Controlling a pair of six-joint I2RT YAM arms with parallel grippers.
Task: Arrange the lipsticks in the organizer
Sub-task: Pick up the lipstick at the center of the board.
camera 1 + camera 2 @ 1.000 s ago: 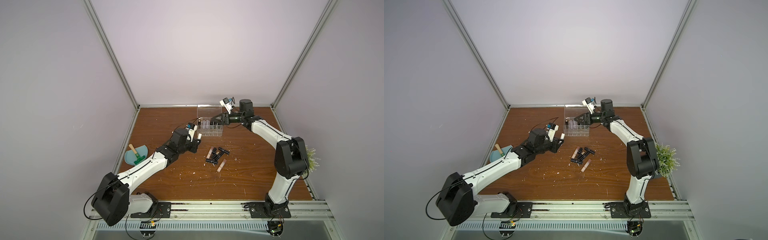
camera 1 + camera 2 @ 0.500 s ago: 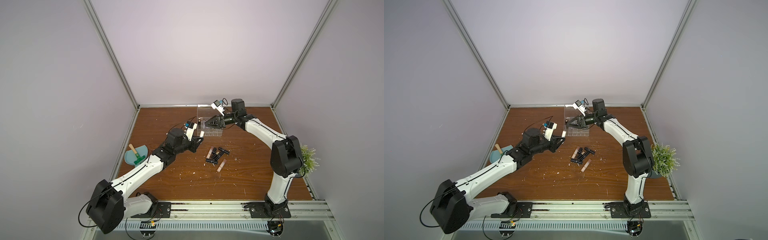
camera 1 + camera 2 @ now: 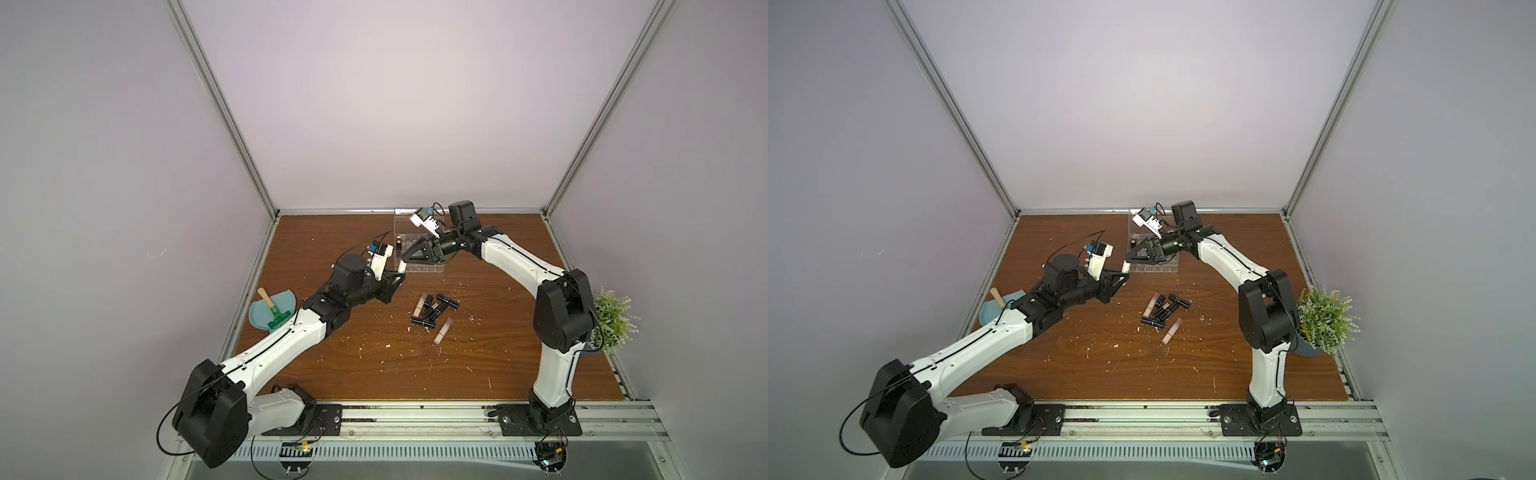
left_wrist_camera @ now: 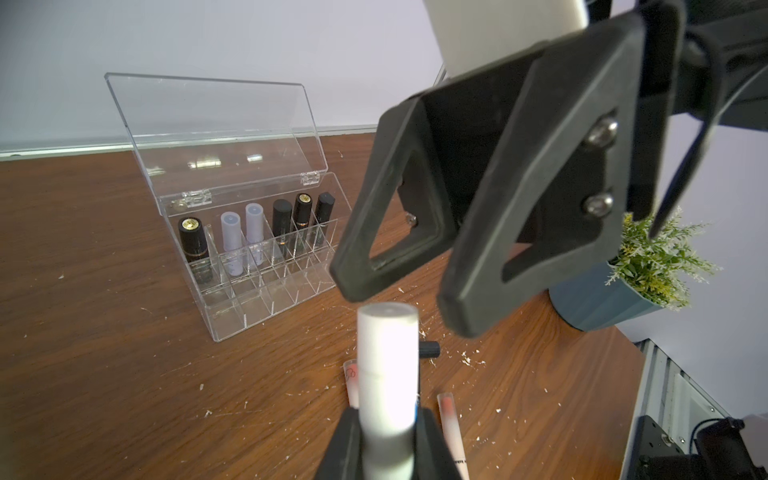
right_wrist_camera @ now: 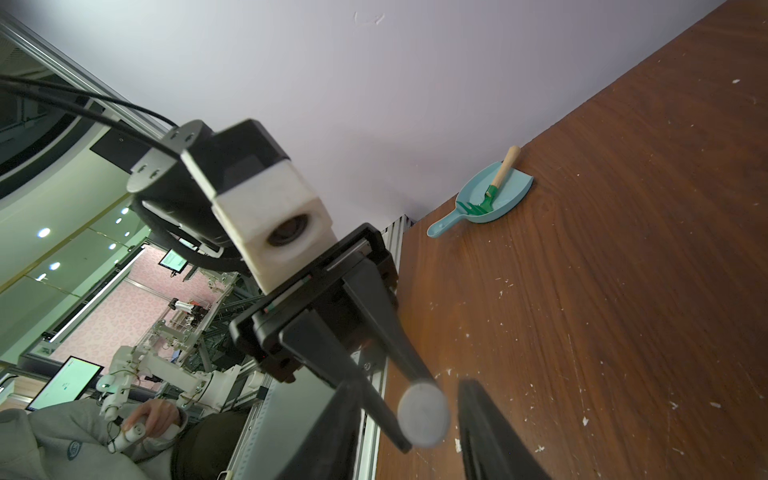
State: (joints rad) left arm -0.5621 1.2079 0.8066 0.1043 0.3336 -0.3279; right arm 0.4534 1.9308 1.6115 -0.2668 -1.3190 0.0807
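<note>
On the brown wooden table, listed from the left edge to the right as both top views show it. Item: a light-blue dustpan at the left edge, carrying a green rake with a wooden handle. Item: the left gripper, closed on the lower part of a white lipstick. The tube is held clear of the table with its free end uppermost, and the left wrist view shows the black fingers pressed to its sides. Item: the right gripper, reaching in at that free end with its jaws parted. In the right wrist view its fingers stand either side of the round cap with a gap on each side, so it grips nothing. Item: the organizer, just behind both grippers at back centre; clear acrylic, resting on the table, lid standing open. Its back row holds six upright lipsticks: one black with a gold top, two lavender, then three black. Item: loose lipsticks, nearer the front rail and right of the left gripper, lying flat in a small cluster. Several are black and two are beige-pink, one of these just apart from the rest. Item: a potted plant at the right edge.
</note>
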